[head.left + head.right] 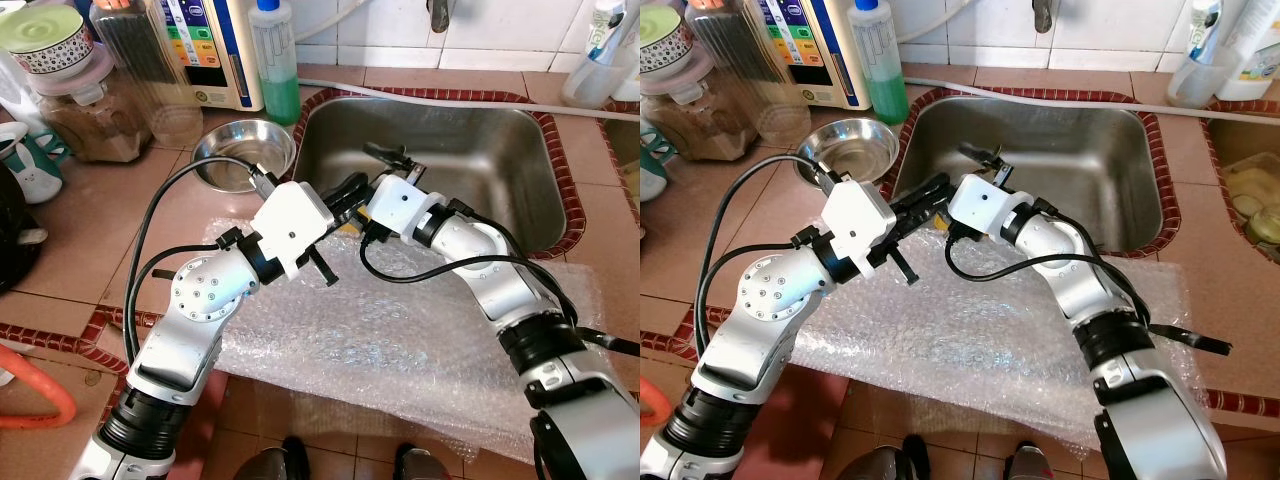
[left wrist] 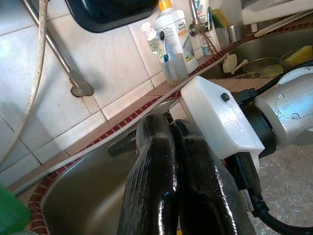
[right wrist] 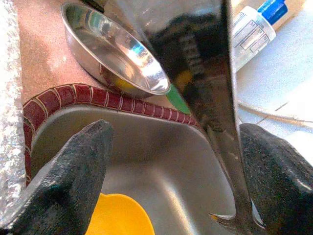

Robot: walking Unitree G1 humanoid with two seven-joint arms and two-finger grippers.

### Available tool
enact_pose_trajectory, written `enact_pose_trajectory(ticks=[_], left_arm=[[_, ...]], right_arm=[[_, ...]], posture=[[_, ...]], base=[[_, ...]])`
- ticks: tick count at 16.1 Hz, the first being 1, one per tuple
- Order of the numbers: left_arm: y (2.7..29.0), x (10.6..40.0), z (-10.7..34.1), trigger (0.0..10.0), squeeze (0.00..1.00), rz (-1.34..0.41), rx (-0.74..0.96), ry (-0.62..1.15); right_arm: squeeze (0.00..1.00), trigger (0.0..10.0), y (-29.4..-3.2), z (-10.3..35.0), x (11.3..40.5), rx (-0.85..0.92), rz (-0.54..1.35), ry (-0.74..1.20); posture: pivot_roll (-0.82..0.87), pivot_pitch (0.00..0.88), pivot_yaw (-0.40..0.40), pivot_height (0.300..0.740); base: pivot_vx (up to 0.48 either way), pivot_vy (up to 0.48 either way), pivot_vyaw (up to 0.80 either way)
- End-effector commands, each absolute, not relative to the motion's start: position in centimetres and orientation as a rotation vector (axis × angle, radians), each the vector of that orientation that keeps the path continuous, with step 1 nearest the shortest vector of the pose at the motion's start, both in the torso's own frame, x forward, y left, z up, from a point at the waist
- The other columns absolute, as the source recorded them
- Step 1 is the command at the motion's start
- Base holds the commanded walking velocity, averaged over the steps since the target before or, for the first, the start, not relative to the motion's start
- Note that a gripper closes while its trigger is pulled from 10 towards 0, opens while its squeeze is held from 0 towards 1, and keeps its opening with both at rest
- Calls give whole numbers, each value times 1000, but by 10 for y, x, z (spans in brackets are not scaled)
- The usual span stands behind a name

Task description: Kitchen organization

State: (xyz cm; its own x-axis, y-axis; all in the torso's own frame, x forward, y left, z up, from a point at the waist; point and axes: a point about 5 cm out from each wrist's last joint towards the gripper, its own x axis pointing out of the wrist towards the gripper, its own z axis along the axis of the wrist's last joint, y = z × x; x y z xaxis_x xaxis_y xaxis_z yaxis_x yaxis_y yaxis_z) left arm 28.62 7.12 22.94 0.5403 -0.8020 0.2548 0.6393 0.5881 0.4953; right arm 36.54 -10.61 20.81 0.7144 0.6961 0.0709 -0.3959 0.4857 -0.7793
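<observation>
Both arms meet over the front left corner of the steel sink. My left gripper is shut with nothing in it; its glossy black fingers press together and point at the right wrist's white housing. My right gripper is open and faces the empty steel bowl on the counter left of the sink. A dark, shiny reflective thing stands between its fingers, and I cannot tell what it is. A yellow object lies low at the sink's edge. Bubble wrap covers the counter under both arms.
A green soap bottle, a water purifier and lidded jars stand at the back left. Bottles stand at the back right beside a second basin holding dishes. An orange hose lies low on the left.
</observation>
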Motion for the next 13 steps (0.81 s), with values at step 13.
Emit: enact_pose_trajectory(ticks=[13], left_arm=[[71,284,235,0,0,-877,387,-528]], right_arm=[[0,0,-83,214,353,-842,860,-517]], posture=[[-161,236,126,740]], base=[[0,0,0]])
